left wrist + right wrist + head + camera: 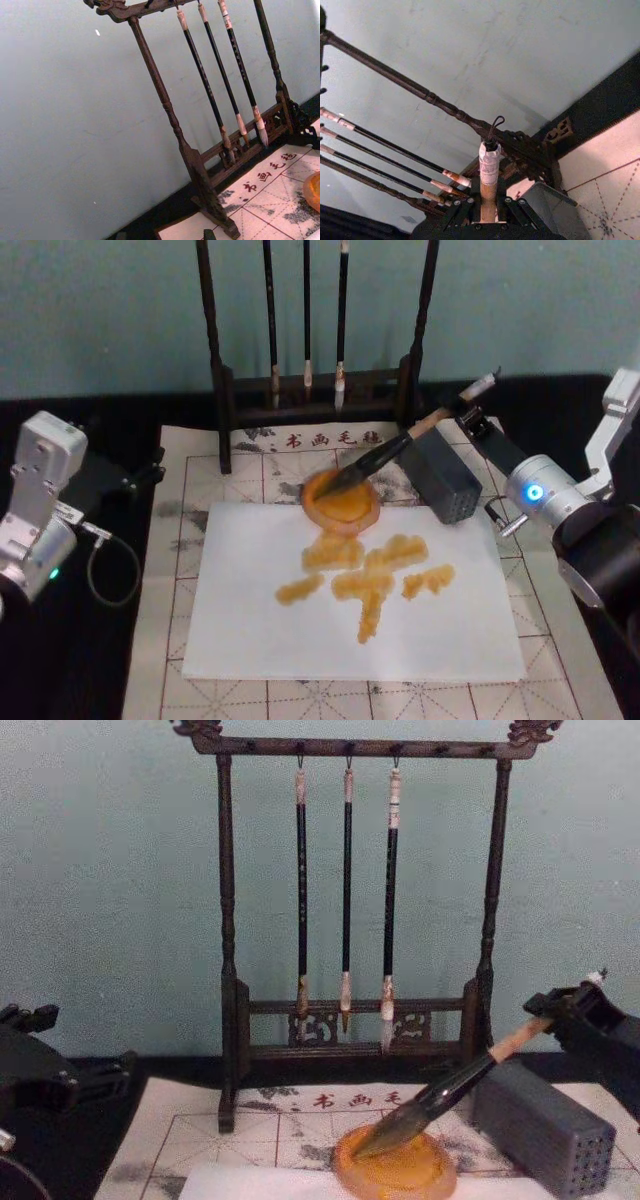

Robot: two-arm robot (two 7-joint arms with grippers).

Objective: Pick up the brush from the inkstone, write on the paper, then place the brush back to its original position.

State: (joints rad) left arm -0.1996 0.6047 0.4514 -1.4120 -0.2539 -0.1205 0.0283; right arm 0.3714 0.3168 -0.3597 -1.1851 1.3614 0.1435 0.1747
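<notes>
The brush [400, 447] lies slanted, its dark tuft down in the round orange inkstone [342, 508] and its tan handle rising to the right over the corner of a grey block. My right gripper [470, 418] is shut on the handle near its white end; in the right wrist view the handle [489, 187] stands between the fingers [465, 206]. In the chest view the brush [450, 1092] runs from the inkstone [395, 1172] up to the right gripper [562, 1010]. The white paper [250, 620] lies in front of the inkstone and carries orange-yellow strokes. My left gripper [148, 470] rests parked at the left, off the mat.
A dark wooden rack [222, 390] holding three thin black brushes [346, 890] stands behind the inkstone. The grey block with small holes [440, 475] sits right of the inkstone. A cream mat with red grid lines [170, 540] lies under the paper on the black table.
</notes>
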